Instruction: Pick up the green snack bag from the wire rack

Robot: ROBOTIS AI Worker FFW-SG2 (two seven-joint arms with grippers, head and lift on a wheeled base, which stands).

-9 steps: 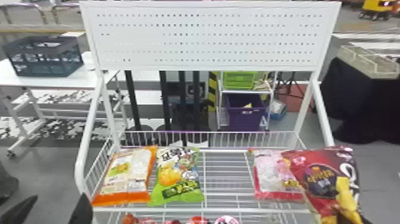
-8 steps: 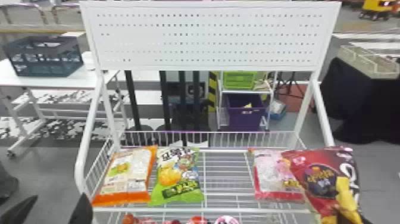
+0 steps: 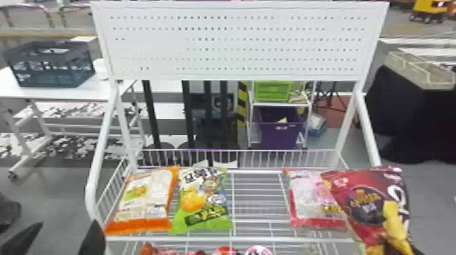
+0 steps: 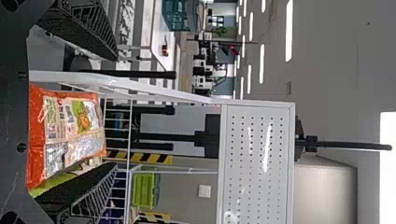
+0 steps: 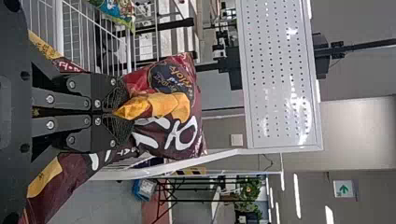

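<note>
Toward the left edge of the rack (image 3: pixel 251 240) lies the green bag (image 3: pixel 203 203), my left gripper (image 3: pixel 68 223) spread, my right gripper (image 3: pixel 414 250) clamping the maroon bag (image 3: pixel 368 207).

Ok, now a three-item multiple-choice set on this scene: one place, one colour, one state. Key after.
1. Where on the white wire rack is the green snack bag?
A) left of the orange-edged, pale bag
B) between that bag and the pink-edged, pale bag
C) on the shelf below

2. Main colour of the bag in the black right gripper?
A) dark red
B) blue
C) white

3. State of the black left gripper?
A) shut on the green snack bag
B) shut, empty
C) open

Key:
1 B: the head view shows it on the upper shelf with those two on either side.
2 A: head and right wrist views show dark red film.
3 C: its two fingers stand wide apart in the left wrist view.
</note>
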